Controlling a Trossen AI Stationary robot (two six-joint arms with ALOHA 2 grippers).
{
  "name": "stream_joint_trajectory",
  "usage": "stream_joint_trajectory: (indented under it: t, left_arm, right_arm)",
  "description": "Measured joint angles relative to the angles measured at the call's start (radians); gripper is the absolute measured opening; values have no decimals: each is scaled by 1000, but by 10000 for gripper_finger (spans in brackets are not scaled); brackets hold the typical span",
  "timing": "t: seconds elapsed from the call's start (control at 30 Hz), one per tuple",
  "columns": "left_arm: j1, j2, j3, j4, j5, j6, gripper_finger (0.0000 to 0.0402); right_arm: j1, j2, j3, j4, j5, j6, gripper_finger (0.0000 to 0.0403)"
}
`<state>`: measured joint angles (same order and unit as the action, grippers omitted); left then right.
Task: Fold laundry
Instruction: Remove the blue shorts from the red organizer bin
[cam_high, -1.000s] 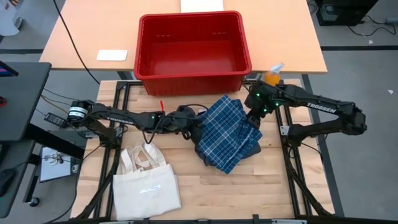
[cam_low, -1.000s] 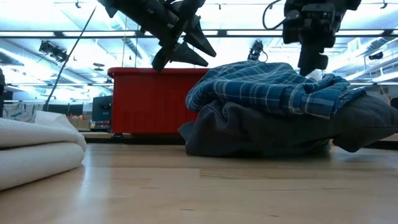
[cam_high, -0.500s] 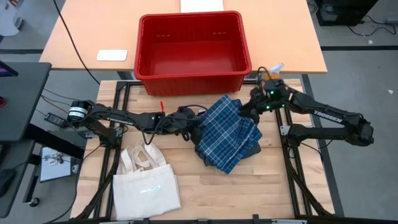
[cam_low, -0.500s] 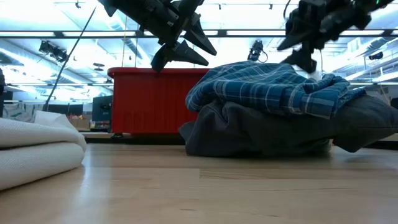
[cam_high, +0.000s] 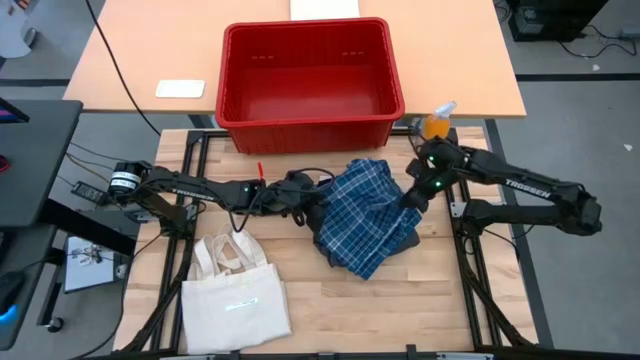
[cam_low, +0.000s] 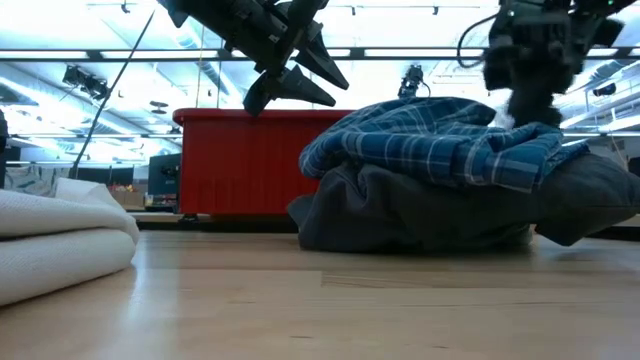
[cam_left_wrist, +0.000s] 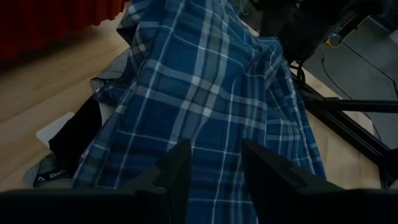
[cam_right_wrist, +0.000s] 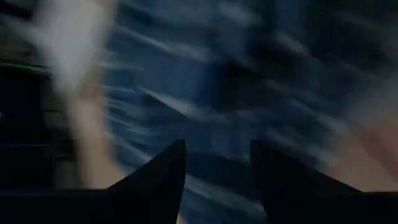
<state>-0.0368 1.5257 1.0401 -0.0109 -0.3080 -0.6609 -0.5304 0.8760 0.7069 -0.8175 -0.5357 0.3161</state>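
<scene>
The red bin (cam_high: 308, 82) is sitting behind the work table (cam_high: 430, 300), probably as the source or destination for the laundry. The laundry pile (cam_high: 365, 215) is lying in front of the bin, slightly toward the right arm's side. The plaid piece (cam_high: 362, 212) is draping over the top of the pile, with charcoal pieces (cam_low: 420, 215) bunching beneath it; nothing appears to be folded yet. The cream tote (cam_high: 235, 295) is lying well in front of the bin, on the left arm's side, apart from the pile.

The left gripper (cam_high: 305, 192) is hovering at the pile's left edge with fingers (cam_left_wrist: 177, 168) spread and holding nothing, likely positioning to seize the plaid edge. The right gripper (cam_high: 410, 197) is pointing down at the pile's right edge, fingers (cam_right_wrist: 158, 180) parted with no cloth between them, likely lining up a matching grasp so the plaid piece can be lifted and spread flat.
</scene>
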Motion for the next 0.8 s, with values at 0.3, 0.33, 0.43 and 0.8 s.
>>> stream_joint_trajectory:
  t: [0.3, 0.33, 0.43, 0.8]
  left_arm:
    - [10, 0, 0, 0, 0, 25, 144]
    - [13, 0, 0, 1, 0, 26, 144]
    - [14, 0, 0, 2, 0, 24, 144]
    - [14, 0, 0, 23, -1, 21, 144]
  right_arm:
    - [16, -10, 104, -137, 80, -9, 171]
    - [21, -13, 114, -126, 107, -10, 171]
    - [25, -11, 120, -56, 102, -10, 171]
    - [68, 113, 120, 93, 156, -249, 171]
